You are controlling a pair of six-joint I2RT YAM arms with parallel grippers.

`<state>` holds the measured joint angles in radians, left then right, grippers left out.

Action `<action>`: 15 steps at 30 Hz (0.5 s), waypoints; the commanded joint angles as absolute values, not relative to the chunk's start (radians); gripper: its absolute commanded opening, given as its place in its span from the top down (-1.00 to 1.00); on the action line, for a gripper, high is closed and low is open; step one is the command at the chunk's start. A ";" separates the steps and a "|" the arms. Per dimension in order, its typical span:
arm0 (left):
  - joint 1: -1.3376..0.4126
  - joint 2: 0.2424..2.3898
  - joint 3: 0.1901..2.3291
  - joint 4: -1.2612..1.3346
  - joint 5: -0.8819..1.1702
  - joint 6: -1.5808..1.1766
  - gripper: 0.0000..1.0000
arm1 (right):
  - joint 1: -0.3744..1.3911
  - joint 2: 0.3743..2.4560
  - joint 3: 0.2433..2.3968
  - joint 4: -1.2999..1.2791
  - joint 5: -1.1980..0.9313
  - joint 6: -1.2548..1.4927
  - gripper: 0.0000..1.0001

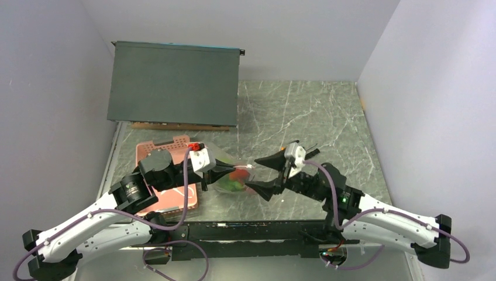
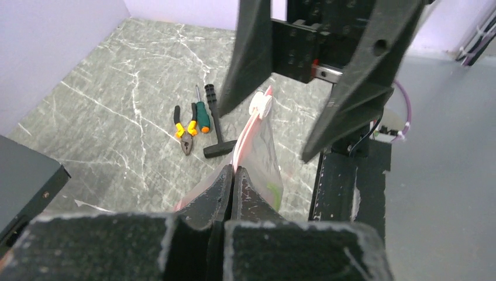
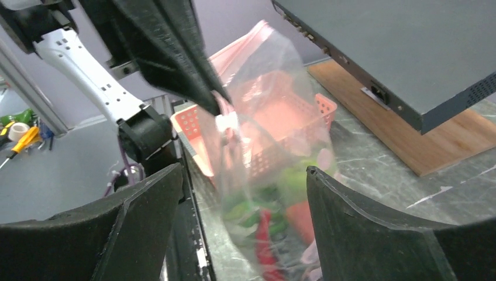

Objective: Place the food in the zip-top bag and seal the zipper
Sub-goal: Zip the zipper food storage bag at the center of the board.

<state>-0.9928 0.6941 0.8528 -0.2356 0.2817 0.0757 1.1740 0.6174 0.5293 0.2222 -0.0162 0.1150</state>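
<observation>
1. Top external view: the zip-top bag (image 1: 235, 177) hangs between the two arms near the middle of the tabletop (image 1: 304, 117). I cannot tell whether its bottom touches the surface.
2. Food shows through the clear plastic: a green piece (image 3: 298, 181), a red chili (image 3: 264, 234) and a red-orange fruit (image 3: 301, 219) lie low in the bag.
3. The zipper (image 2: 248, 132), a pale pink strip, runs along the top edge with a small white slider (image 2: 260, 105) at its right end.
4. The left fingers (image 2: 233, 175) are pressed fully together on the zipper near its right end, holding the bag up.
5. The right fingers (image 1: 264, 159) stand wide apart, one on each side of the bag's right end, gripping nothing.
6. A pink slotted basket (image 1: 175, 142) sits just left of the bag.
7. Pliers (image 2: 186, 132), a screwdriver (image 2: 202, 117) and a small hammer (image 2: 215, 126) lie farther off on the tabletop.
</observation>
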 commanded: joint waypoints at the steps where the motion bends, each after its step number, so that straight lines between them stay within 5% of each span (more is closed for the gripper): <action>1: -0.996 0.670 0.868 -0.149 0.218 -0.055 1.00 | 1.010 0.696 0.634 0.204 -0.311 0.204 -0.64; 10: -0.996 0.681 0.886 -0.161 0.202 -0.154 1.00 | 0.971 0.719 0.648 0.224 -0.311 0.185 -0.74; 12: -0.996 0.681 0.888 -0.161 0.190 -0.170 1.00 | 0.963 0.737 0.658 0.226 -0.333 0.201 -0.95; 15: -0.996 0.691 0.898 -0.170 0.172 -0.185 1.00 | 0.958 0.767 0.673 0.219 -0.348 0.218 -0.99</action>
<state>-0.9928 0.6853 0.8528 -0.2283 0.2070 -0.1310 0.9680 0.7391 0.6132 0.1947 -0.3000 0.1905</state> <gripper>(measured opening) 0.012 0.987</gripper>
